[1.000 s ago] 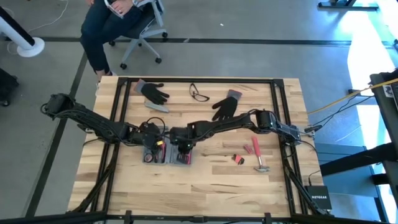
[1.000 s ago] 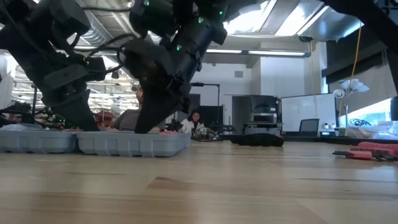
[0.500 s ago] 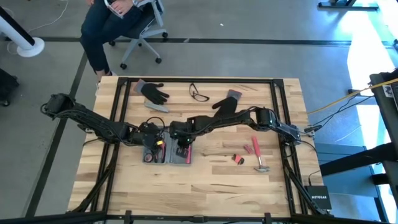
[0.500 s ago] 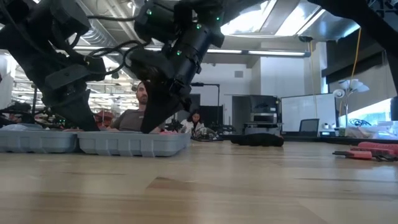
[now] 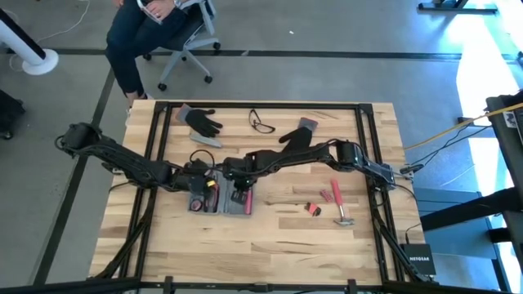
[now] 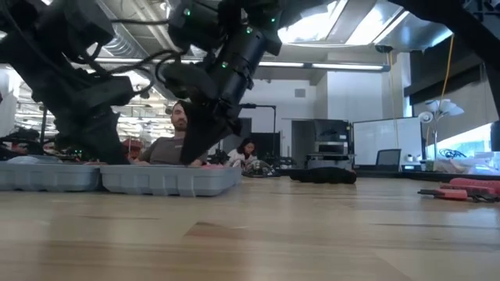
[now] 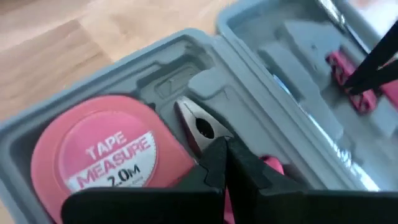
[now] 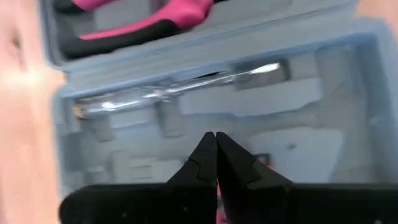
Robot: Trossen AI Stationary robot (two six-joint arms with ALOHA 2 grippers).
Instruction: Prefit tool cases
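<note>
Tool case (image 5: pixel 219 198) lies open mid-table, tape measure (image 7: pixel 102 158) and pliers (image 7: pixel 200 127) seated, both grippers down in it with fingers pressed together, left gripper (image 7: pixel 225 163), right gripper (image 8: pixel 215 163); hammer (image 5: pixel 338 204) still out on the right, so roughly half fitted.

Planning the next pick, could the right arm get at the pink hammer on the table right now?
Probably yes. The hammer lies in the open on the right arm's side with nothing over it, though the right gripper is shut and down in the tool case.
</note>
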